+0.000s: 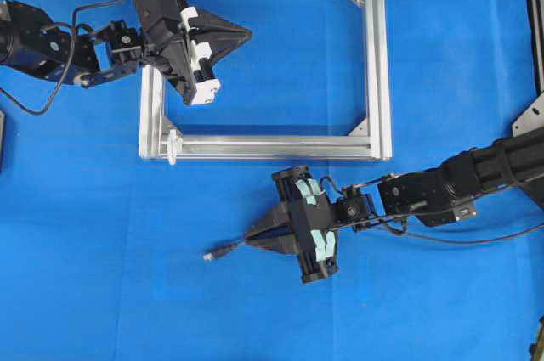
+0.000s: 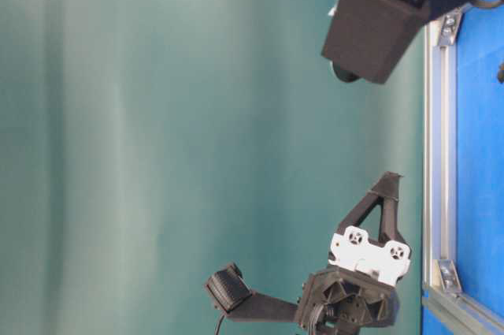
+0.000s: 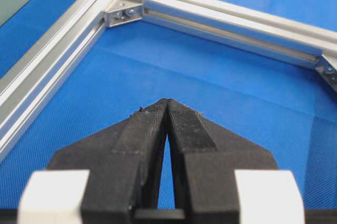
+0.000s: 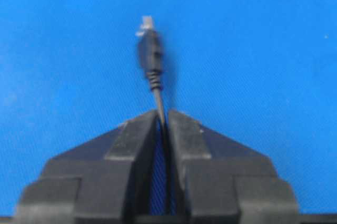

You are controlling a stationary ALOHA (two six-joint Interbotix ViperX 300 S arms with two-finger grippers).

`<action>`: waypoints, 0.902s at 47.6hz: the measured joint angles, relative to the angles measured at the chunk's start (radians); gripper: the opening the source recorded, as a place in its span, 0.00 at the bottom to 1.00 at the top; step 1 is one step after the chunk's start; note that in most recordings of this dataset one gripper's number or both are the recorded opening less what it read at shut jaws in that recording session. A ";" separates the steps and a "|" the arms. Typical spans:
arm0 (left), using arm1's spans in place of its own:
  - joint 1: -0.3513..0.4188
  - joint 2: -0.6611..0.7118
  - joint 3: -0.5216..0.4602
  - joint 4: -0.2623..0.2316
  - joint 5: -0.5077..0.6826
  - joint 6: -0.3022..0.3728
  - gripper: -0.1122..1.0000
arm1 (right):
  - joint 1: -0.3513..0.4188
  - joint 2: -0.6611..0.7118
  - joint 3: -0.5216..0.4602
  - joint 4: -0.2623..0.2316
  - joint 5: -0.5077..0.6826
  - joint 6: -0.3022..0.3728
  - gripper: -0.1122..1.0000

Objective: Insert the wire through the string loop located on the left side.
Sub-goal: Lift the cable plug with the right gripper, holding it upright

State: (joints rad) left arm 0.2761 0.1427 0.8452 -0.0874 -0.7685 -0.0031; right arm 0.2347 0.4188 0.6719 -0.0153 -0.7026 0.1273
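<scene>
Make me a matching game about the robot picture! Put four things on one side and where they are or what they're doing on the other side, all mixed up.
Things:
1. left tool
2. right tool
3. wire
4. silver frame

Places or states:
A. lies flat on the blue cloth, a rectangle
B. shut on nothing, above the inside of the frame
C. its plug tip sticks out past the black fingertips
D. shut on the wire, below the frame in the overhead view

Pairs: 1-B, 2-D, 3-C, 4-A

wire (image 1: 223, 249) below frame (image 1: 381, 64) — plug leftmost
</scene>
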 measured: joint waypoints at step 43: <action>-0.002 0.000 0.000 0.000 0.000 -0.002 0.10 | -0.006 -0.258 -0.002 0.000 0.267 0.011 0.10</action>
State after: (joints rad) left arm 0.2746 0.1427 0.8452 -0.0874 -0.7685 -0.0046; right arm 0.2286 0.1611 0.6703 -0.0153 -0.4357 0.1381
